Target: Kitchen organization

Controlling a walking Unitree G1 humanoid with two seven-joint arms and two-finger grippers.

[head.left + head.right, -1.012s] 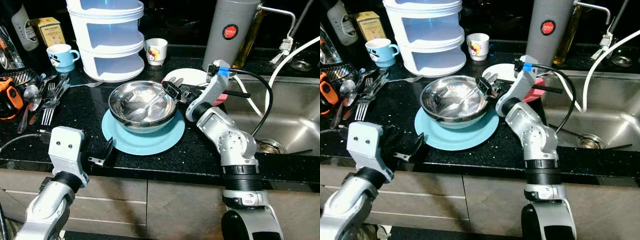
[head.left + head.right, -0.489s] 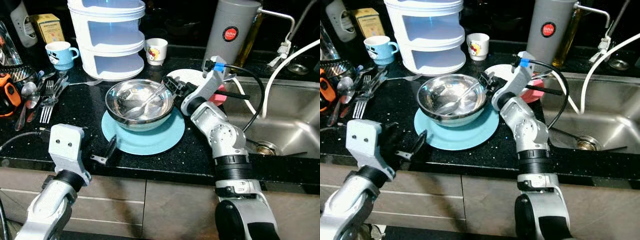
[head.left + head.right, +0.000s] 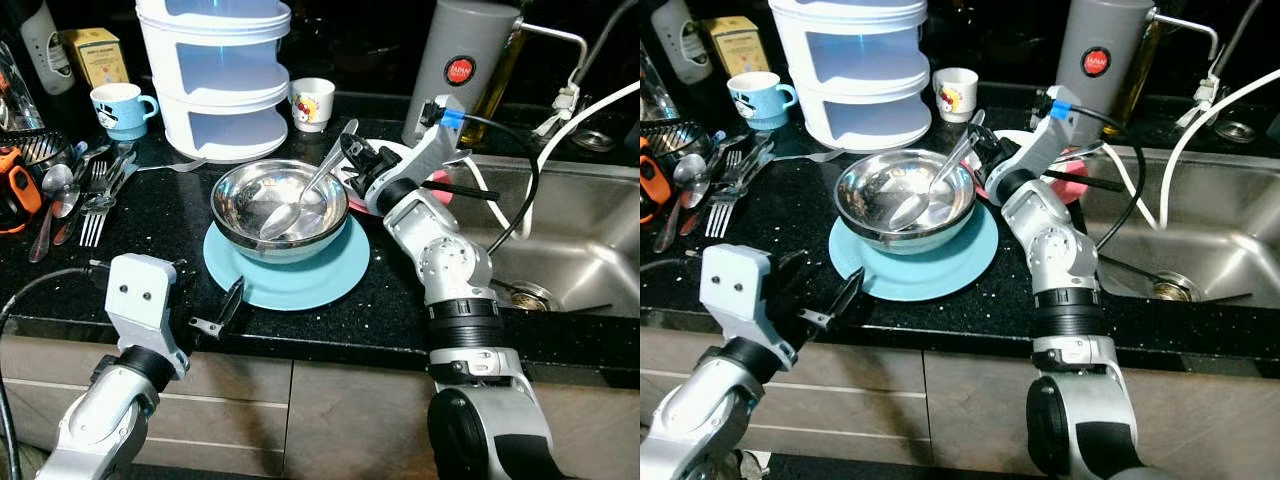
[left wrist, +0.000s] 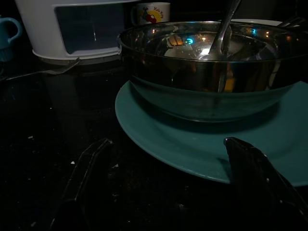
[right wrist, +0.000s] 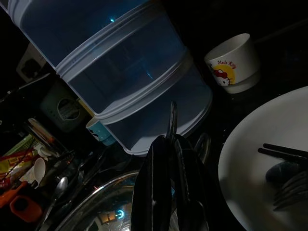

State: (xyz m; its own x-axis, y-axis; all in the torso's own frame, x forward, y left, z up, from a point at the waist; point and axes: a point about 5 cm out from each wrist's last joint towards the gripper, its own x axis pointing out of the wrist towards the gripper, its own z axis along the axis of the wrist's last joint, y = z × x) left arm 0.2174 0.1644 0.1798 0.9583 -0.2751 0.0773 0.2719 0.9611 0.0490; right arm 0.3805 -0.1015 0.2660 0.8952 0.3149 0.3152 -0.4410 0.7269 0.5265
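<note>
A steel bowl (image 3: 255, 195) sits on a teal plate (image 3: 290, 275) on the black counter. A metal spoon (image 3: 308, 187) leans in the bowl, its scoop low on the bowl's floor and its handle slanting up over the right rim. My right gripper (image 3: 352, 160) is shut on that handle just above the rim; in the right wrist view the fingers (image 5: 161, 192) close around the thin handle (image 5: 172, 118). My left gripper (image 3: 222, 310) is open near the counter's front edge, left of the plate, with its fingers (image 4: 86, 166) spread and nothing between them.
A white tiered container (image 3: 215, 70), a blue mug (image 3: 120, 108) and a small printed cup (image 3: 312, 100) stand behind. A white plate (image 3: 395, 152) with chopsticks lies right of the bowl, then a grey flask (image 3: 460, 65) and the sink (image 3: 575, 235). Loose cutlery (image 3: 90, 195) lies far left.
My right gripper has risen and drawn back with the spoon handle, so the spoon now stands steeper in the bowl. The left gripper stays open by the plate.
</note>
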